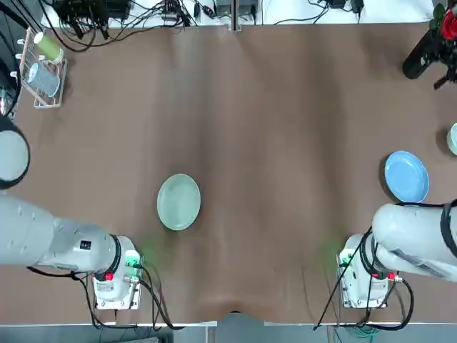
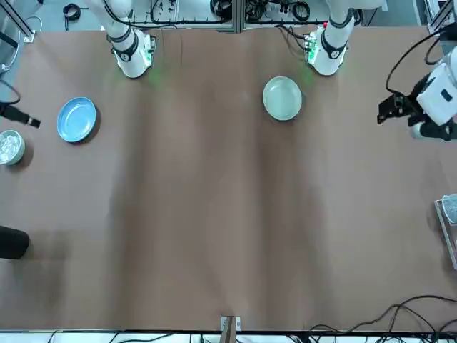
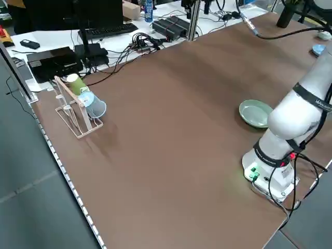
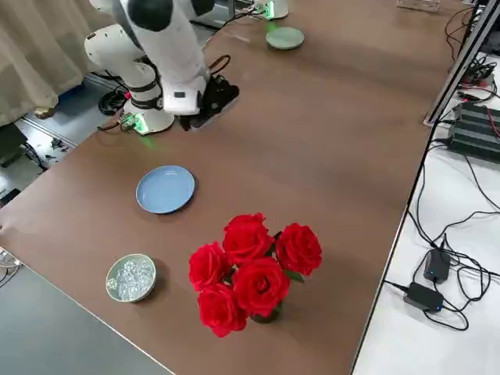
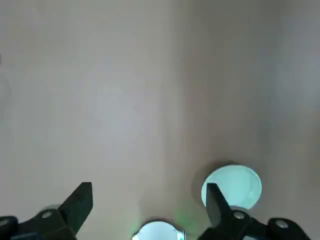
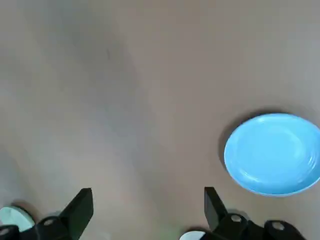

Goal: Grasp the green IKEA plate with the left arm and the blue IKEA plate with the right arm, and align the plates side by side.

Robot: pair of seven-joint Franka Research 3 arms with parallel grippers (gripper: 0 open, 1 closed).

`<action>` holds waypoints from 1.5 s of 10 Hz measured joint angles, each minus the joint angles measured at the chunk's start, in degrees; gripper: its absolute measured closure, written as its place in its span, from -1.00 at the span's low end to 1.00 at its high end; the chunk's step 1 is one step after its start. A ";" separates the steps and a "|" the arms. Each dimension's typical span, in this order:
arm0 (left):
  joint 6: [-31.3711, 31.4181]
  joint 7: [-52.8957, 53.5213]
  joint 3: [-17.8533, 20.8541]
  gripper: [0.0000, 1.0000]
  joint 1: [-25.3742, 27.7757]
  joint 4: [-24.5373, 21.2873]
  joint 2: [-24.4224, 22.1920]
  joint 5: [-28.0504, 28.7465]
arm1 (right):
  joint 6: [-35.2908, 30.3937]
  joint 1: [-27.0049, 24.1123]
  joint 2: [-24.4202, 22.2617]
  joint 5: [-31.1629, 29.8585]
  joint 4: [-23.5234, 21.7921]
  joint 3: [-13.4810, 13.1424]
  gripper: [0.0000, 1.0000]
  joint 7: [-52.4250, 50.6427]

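On my desk [image 1: 285,143] I see roses [image 4: 250,269] and a glass bowl [image 4: 130,277] just beyond the blue plate [image 1: 407,176], a cup rack [image 1: 41,68] far left. The green plate [image 1: 178,202] lies near the left base. Both pincers, left [image 5: 149,202] and right [image 6: 148,207], hang wide above, apart from their plates.

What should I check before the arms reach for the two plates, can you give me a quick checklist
1. Green IKEA plate lies flat, free of other things: ok.
2. Blue IKEA plate lies flat near the right arm's side: ok.
3. Left gripper open and empty: ok.
4. Right gripper open and empty: ok.
5. Roses and small bowl stand apart from the blue plate: ok.
6. Plates aligned side by side: not ok, far apart.
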 joint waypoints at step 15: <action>35.41 -19.23 -42.27 -0.99 0.11 -58.25 -24.87 -18.35 | 37.60 -12.94 19.99 15.50 -26.92 -2.06 -0.90 -37.23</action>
